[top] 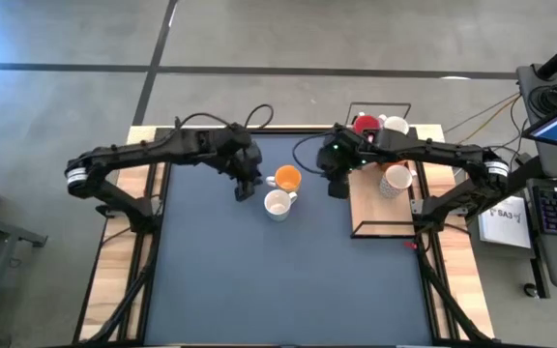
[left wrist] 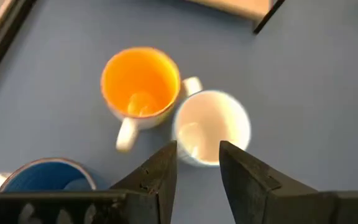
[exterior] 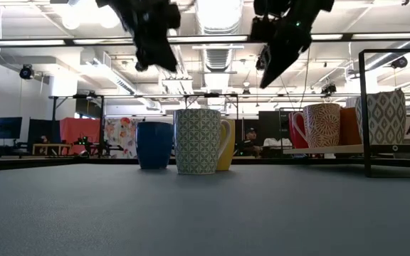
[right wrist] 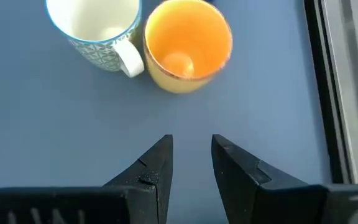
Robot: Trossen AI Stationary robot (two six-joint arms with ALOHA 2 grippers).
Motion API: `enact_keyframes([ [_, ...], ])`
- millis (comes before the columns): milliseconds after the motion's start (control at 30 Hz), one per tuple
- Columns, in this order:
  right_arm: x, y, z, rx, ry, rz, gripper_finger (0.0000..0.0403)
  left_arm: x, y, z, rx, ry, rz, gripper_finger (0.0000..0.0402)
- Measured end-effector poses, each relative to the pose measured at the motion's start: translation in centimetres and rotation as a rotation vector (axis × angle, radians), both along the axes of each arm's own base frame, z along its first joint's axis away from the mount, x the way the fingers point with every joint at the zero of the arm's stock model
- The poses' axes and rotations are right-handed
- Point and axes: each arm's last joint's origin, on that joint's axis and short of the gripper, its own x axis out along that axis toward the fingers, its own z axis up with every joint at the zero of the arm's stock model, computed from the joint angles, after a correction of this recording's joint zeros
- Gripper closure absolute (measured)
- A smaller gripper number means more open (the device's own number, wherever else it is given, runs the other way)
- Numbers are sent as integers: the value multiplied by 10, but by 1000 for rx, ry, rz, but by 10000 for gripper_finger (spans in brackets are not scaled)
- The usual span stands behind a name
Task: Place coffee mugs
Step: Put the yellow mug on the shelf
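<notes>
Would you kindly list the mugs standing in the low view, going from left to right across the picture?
Blue mug → white patterned mug → orange mug right behind it → red-and-white patterned mug on the wooden tray → grey diamond-patterned mug on the same tray.

At frame centre, the glossy ceramic orange mug (top: 287,178) and patterned white ceramic mug (top: 278,204) stand on the matt dark-blue tabletop (top: 288,280); at right, a pale wooden tray (top: 375,205) with black metal frame.
</notes>
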Motion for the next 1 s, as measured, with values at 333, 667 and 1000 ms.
enact_keyframes([
  [333, 28, -5, -34, -3, 20, 157, 274, -17, -47, 31, 50, -102, -21, 299],
  [667, 50, 0, -57, -145, 37, 410, 273, -31, -62, 45, 63, -149, -14, 299],
  [1000, 63, 2, -60, -238, -21, 505, 276, -33, -62, 45, 61, -138, -13, 299],
])
